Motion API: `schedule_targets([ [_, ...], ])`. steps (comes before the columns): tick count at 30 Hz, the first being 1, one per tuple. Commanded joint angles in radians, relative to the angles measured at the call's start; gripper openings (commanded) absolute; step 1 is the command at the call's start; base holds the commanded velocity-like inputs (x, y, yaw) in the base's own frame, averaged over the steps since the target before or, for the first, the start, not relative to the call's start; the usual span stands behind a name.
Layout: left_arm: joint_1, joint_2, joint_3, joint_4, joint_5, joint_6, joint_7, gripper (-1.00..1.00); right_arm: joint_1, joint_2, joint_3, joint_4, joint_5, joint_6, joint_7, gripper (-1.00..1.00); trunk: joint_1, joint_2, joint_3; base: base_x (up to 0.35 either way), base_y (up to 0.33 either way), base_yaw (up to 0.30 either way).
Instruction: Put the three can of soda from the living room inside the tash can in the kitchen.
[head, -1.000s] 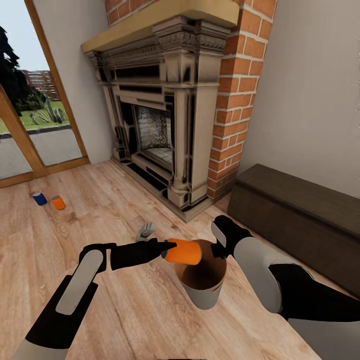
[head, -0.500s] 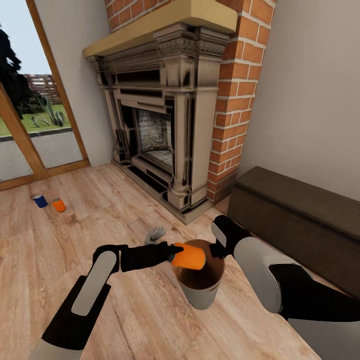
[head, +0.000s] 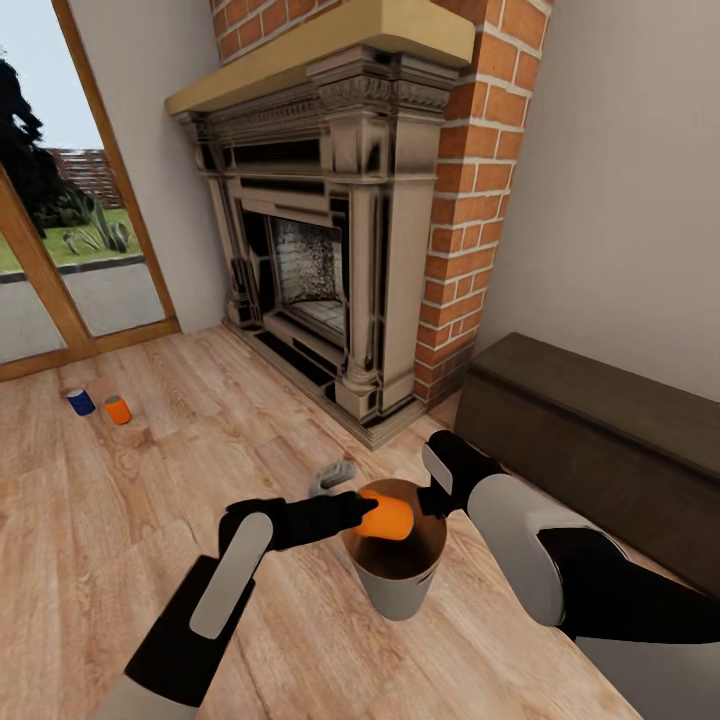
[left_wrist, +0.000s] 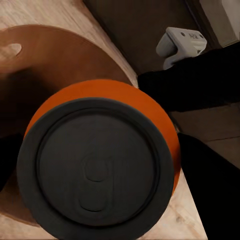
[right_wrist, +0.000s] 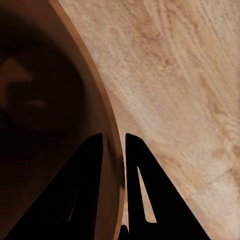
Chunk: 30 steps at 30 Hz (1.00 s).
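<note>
My left gripper (head: 362, 508) is shut on an orange soda can (head: 385, 516), held on its side over the open mouth of the trash can (head: 400, 590). The left wrist view looks at the can's dark end (left_wrist: 97, 170) with the bin's brown inside (left_wrist: 55, 55) behind it. My right gripper (head: 432, 497) is shut on the trash can's rim (right_wrist: 111, 150), one finger inside and one outside, holding the bin above the wood floor. Far off at the left, a dark blue can (head: 80, 401) and a second orange can (head: 118, 409) stand on the floor by the glass doors.
The ornate fireplace (head: 320, 250) and brick column (head: 470, 190) stand straight ahead. A long dark bench (head: 600, 440) runs along the right wall. Wood-framed glass doors (head: 60, 250) are at the left, with open wood floor (head: 150, 480) between them and me.
My left arm has carried the orange can rightward, from the bin's left rim to farther over its mouth. The view shifted slightly early on. The right gripper and the bin have stayed put.
</note>
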Motion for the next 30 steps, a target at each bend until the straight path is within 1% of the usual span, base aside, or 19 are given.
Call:
schedule_targets([
  [1, 0.000, -0.001, -0.003, 0.005, -0.005, -0.010, 0.000, -1.00, 0.000, 0.000, -0.007, 0.000, -0.016, 0.000, 0.009, -1.00, 0.000, 0.000, 0.000, 0.000, 0.000, 0.000],
  [3, 0.000, -0.004, -0.007, 0.024, -0.018, -0.026, 0.000, -1.00, 0.000, 0.000, -0.007, 0.000, -0.016, 0.000, 0.029, -1.00, 0.000, 0.000, 0.000, 0.000, 0.000, 0.000],
  [4, 0.000, -0.011, -0.010, 0.057, -0.029, -0.046, 0.001, -1.00, 0.000, 0.000, -0.006, 0.001, -0.015, 0.000, 0.054, -1.00, 0.000, 0.000, 0.000, 0.000, 0.000, 0.000],
  [6, 0.000, -0.015, -0.012, 0.078, -0.034, -0.059, 0.001, -1.00, 0.000, 0.000, -0.006, 0.001, -0.015, 0.000, 0.064, -1.00, 0.000, 0.000, 0.000, 0.000, 0.000, 0.000],
  [7, 0.000, -0.021, -0.018, 0.096, -0.037, -0.071, 0.001, -1.00, 0.000, 0.000, -0.006, 0.001, -0.015, 0.000, 0.071, -1.00, 0.000, 0.000, 0.000, 0.000, 0.000, 0.000],
  [11, -0.001, -0.030, -0.034, 0.130, -0.039, -0.090, 0.004, -1.00, 0.000, 0.000, -0.006, 0.001, -0.016, 0.000, 0.078, -1.00, 0.000, 0.000, 0.000, 0.000, 0.000, 0.000],
  [15, -0.008, -0.049, -0.043, 0.181, -0.041, -0.115, 0.038, -1.00, 0.000, 0.000, -0.006, 0.001, -0.016, 0.000, 0.081, -1.00, 0.000, 0.000, 0.000, 0.000, 0.000, 0.000],
  [17, -0.012, -0.053, -0.050, 0.191, -0.041, -0.130, 0.053, -1.00, 0.000, 0.000, -0.006, 0.001, -0.016, 0.000, 0.081, -1.00, 0.000, 0.000, 0.000, 0.000, 0.000, 0.000],
  [20, -0.017, -0.057, -0.081, 0.203, -0.039, -0.150, 0.080, -1.00, 0.000, 0.000, -0.006, 0.001, -0.016, 0.000, 0.081, -1.00, 0.000, 0.000, 0.000, 0.000, 0.000, 0.000],
  [22, -0.019, -0.059, -0.091, 0.207, -0.038, -0.157, 0.098, -1.00, 0.000, 0.000, -0.006, 0.001, -0.016, 0.000, 0.082, -1.00, 0.000, 0.000, 0.000, 0.000, 0.000, 0.000],
  [26, -0.020, -0.063, -0.099, 0.219, -0.039, -0.185, 0.121, -1.00, 0.000, 0.000, -0.006, 0.002, -0.016, 0.000, 0.082, -1.00, 0.000, 0.000, 0.000, 0.000, 0.000, 0.000],
  [30, -0.022, -0.064, -0.102, 0.251, -0.040, -0.201, 0.127, -1.00, 0.000, 0.000, -0.006, 0.002, -0.016, 0.000, 0.082, -1.00, 0.000, 0.000, 0.000, 0.000, 0.000, 0.000],
])
